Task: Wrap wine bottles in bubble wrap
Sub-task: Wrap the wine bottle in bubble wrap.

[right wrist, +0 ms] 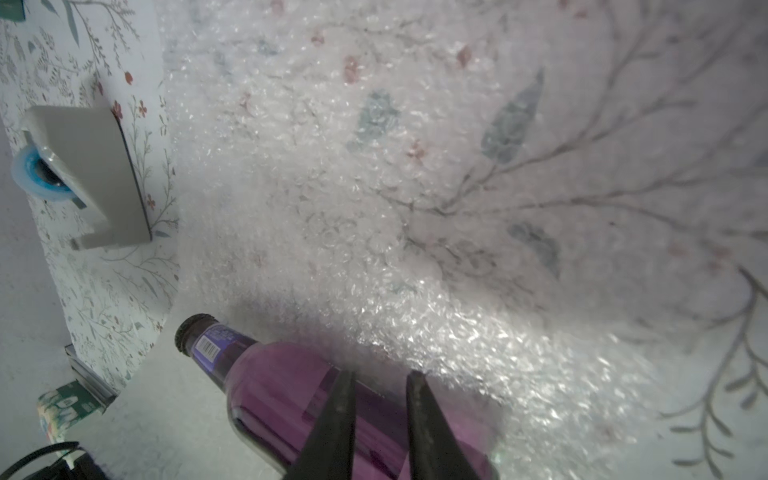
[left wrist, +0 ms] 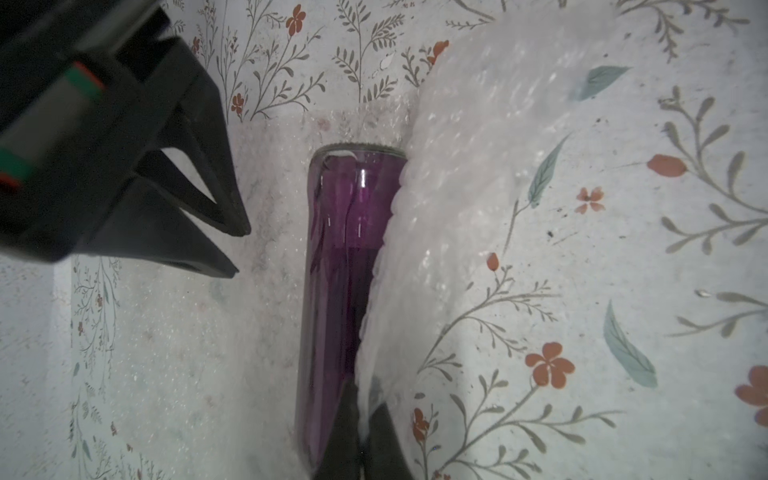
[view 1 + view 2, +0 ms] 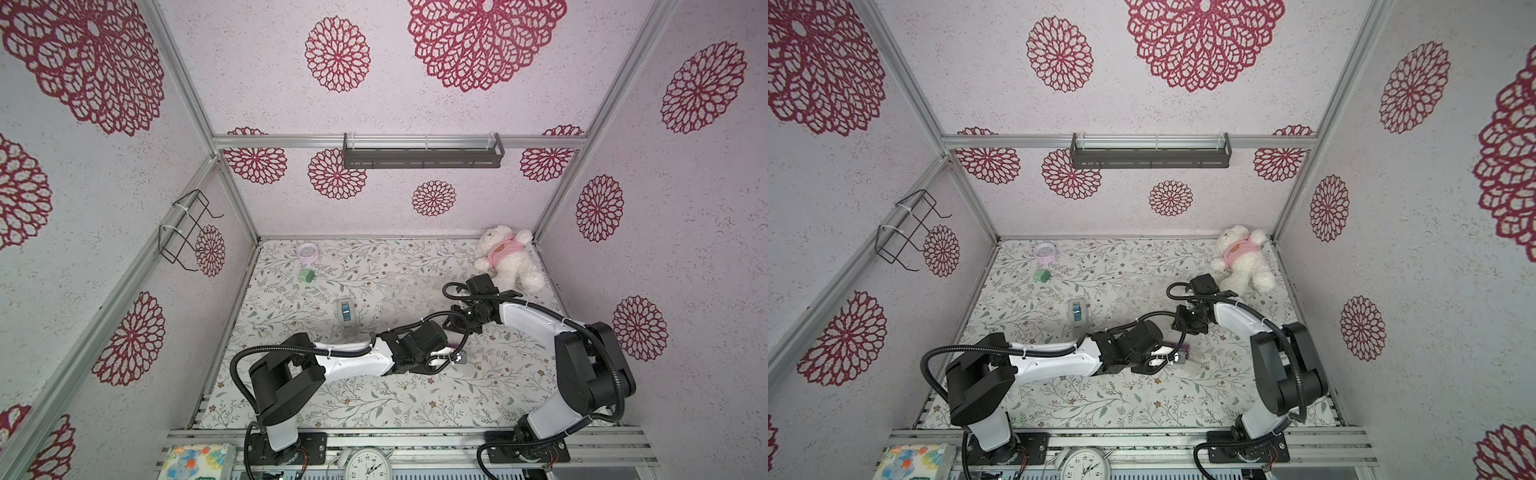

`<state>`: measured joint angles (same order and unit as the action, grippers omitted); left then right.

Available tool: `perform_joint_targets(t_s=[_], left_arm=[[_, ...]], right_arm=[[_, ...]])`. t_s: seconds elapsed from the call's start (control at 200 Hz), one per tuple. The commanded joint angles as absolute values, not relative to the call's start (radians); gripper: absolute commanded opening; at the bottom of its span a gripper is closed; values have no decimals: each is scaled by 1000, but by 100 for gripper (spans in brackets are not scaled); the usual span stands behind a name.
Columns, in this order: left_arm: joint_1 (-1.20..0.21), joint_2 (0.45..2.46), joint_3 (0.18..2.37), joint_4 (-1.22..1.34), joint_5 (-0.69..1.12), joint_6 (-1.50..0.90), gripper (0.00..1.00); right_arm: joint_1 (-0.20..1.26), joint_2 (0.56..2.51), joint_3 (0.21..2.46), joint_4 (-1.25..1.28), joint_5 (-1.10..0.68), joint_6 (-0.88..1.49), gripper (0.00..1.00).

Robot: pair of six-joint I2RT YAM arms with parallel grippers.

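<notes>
The wine bottle (image 2: 345,270) lay sideways on the bubble wrap (image 1: 332,166) on the counter (image 3: 374,399). We saw the left jaws pinched tight on the wrap's raised edge, the right jaws slightly parted, empty, beside the bottle.

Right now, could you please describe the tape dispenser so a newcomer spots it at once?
On the floral table, look just left of the bubble wrap. The tape dispenser stands there, white-grey with a blue roll, unlike the green block and round pink object farther back.
</notes>
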<state>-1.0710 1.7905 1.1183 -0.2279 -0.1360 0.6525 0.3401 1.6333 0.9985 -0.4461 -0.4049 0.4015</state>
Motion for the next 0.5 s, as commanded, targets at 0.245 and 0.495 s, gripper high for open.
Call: perform_joint_targets(t_s=[0.245,0.495], left_arm=[[-1006,1885,1211,-261,-80,719,6],[-987,1919,1238,-281,-53,720,12]], right_arm=[[335,1723,1044,-471,-540,259,2],[313,1647,1051,-429,-437,287,39]])
